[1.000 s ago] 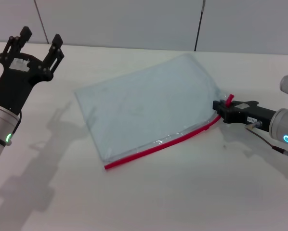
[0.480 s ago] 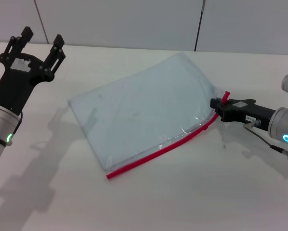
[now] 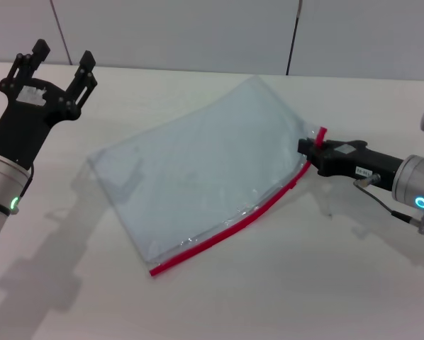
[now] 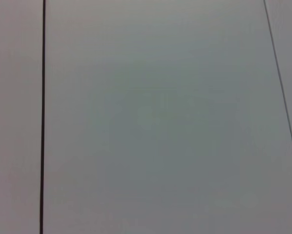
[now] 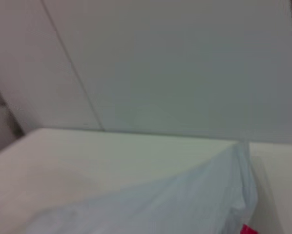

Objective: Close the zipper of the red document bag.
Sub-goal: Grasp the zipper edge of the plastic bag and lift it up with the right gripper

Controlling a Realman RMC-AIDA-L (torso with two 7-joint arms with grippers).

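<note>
The document bag (image 3: 198, 166) lies on the white table, a translucent pale blue-grey pouch whose right end bulges up off the surface. Its zipper (image 3: 230, 228) runs as a bright red strip along the near long edge, from the front left corner to the right end. At that right end my right gripper (image 3: 308, 147) lies low and is shut on the zipper strip, with a red tab sticking up beside it. The right wrist view shows the pouch (image 5: 160, 202) and a bit of red zipper (image 5: 248, 229). My left gripper (image 3: 56, 58) hangs open above the table's far left, away from the bag.
The white table (image 3: 269, 297) spreads around the bag. A grey panelled wall (image 3: 198, 35) with a dark seam stands behind its far edge. The left wrist view shows only that wall (image 4: 160, 122).
My right gripper has moved left with the zipper's end. The bag has slid left and turned, and its right end has buckled upward. The left arm has stayed still.
</note>
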